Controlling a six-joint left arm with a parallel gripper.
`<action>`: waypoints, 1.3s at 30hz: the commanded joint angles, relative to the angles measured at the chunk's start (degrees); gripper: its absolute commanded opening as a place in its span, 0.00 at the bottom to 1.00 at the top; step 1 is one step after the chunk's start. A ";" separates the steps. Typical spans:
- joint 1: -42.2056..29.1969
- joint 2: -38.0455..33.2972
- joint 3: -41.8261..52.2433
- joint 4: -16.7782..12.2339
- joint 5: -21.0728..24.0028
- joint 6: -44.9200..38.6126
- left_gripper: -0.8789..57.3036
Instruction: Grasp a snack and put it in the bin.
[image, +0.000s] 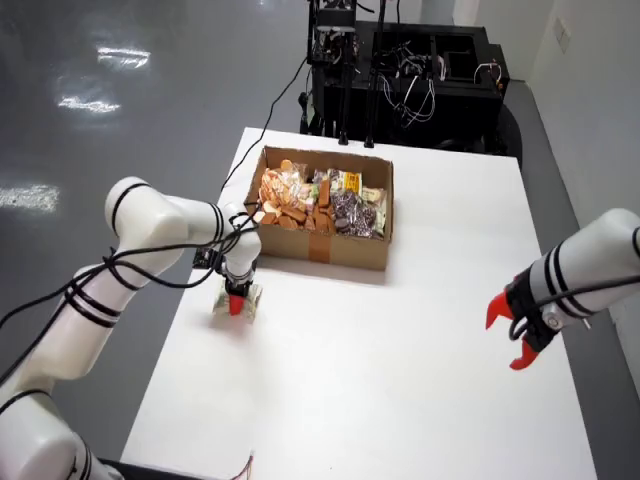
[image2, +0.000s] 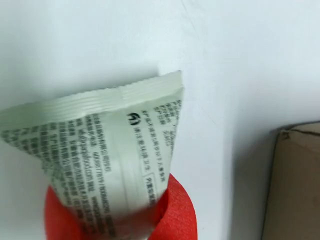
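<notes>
Pinched between the red fingertips of the claw, a white crimped plastic snack packet is held low over the white worktop, just beside the brown cardboard bin, ready for transfer.

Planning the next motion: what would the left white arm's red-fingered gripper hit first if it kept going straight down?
The white snack packet already sits between the gripper fingers; directly beneath it is the white tabletop, apparently very close.
</notes>
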 joint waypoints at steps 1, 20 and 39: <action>-1.24 -0.10 -0.70 -0.02 1.15 -0.02 0.31; -7.39 -2.68 -8.23 0.39 8.64 0.90 0.13; -9.42 3.72 -37.83 0.65 17.44 11.29 0.12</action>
